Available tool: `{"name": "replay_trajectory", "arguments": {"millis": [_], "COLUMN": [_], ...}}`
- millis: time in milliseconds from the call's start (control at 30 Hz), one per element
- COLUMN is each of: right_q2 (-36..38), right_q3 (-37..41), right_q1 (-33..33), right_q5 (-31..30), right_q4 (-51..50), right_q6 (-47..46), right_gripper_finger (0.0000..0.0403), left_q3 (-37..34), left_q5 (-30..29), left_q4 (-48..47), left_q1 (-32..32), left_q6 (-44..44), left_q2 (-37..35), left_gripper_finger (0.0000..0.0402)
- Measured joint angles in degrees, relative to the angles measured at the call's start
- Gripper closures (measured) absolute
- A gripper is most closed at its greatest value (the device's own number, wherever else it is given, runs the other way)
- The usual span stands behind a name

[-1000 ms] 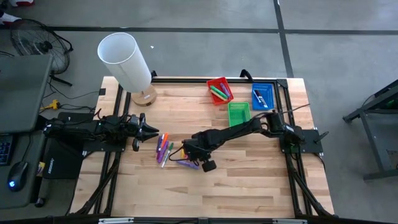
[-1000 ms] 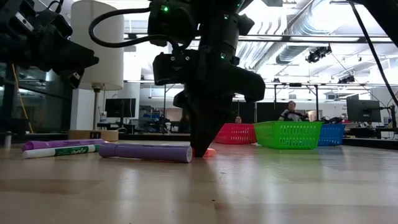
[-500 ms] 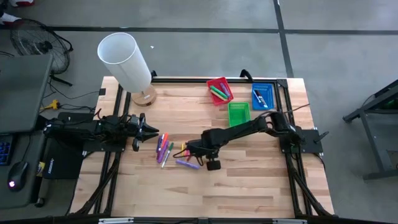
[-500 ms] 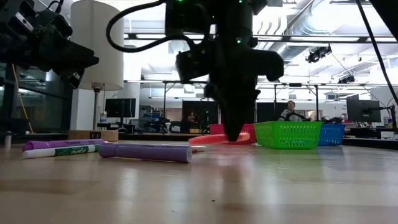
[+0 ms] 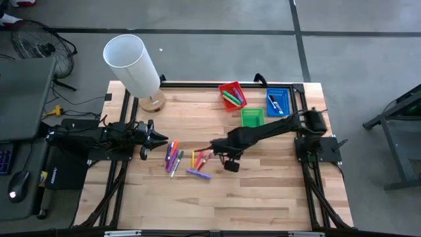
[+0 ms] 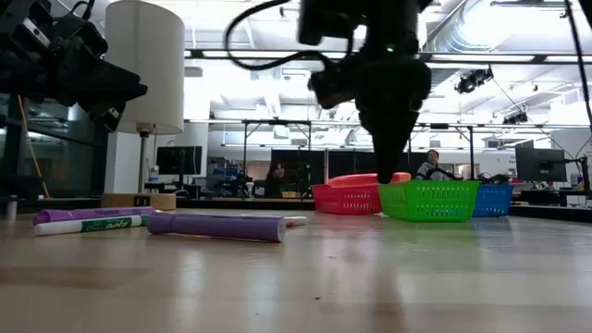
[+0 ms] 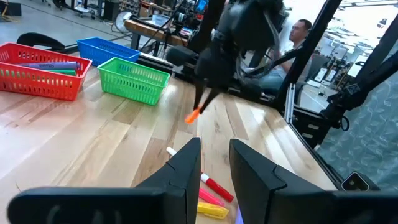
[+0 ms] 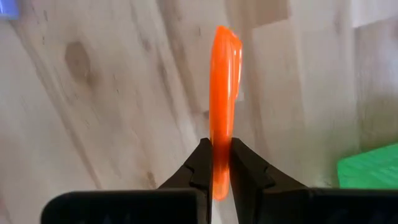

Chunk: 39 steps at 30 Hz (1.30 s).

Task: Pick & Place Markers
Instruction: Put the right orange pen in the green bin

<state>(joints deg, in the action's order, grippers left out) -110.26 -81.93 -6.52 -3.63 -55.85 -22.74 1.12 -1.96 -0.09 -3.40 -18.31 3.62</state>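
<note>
Since the earlier frames, right end effector [image 5: 233,153] has lifted off the wood and swung toward the trays at the far right corner of the tabletop [image 5: 263,197], carrying a thin orange plastic marker [image 8: 222,93], fingers clamped on its near end. Marker now airborne mid-tabletop, well short of the green mesh plastic tray [image 5: 252,118]. Loose markers [image 5: 174,157] lie left of centre, by the left end effector [image 5: 161,139], which waits there, fingers slightly parted, holding nothing. Judgement: marker light, stiff, smooth-barrelled; end grip may let it pivot, mid-barrel hold safer
</note>
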Motion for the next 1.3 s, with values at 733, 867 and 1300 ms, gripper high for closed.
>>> {"name": "replay_trajectory", "arguments": {"millis": [733,867,1300], "right_q2": [17.12,17.15,20.09], "right_q3": [17.29,17.29,18.44], "right_q1": [18.39,20.63,20.76], "right_q5": [-0.10,-3.89,-9.45], "right_q4": [11.93,8.00,-2.58], "right_q6": [-3.84,-9.22,-23.18], "right_gripper_finger": [0.0380,0.0380,0.0372], "left_q3": [0.00,0.00,-0.01], "left_q5": [-0.01,0.00,0.00], "left_q4": [0.01,0.01,0.01], "left_q1": [0.00,0.00,0.00], "left_q6": [0.01,0.00,0.01], "left_q2": [-0.02,0.00,-0.02], "left_gripper_finger": [0.0318,0.0318,0.0318]}}
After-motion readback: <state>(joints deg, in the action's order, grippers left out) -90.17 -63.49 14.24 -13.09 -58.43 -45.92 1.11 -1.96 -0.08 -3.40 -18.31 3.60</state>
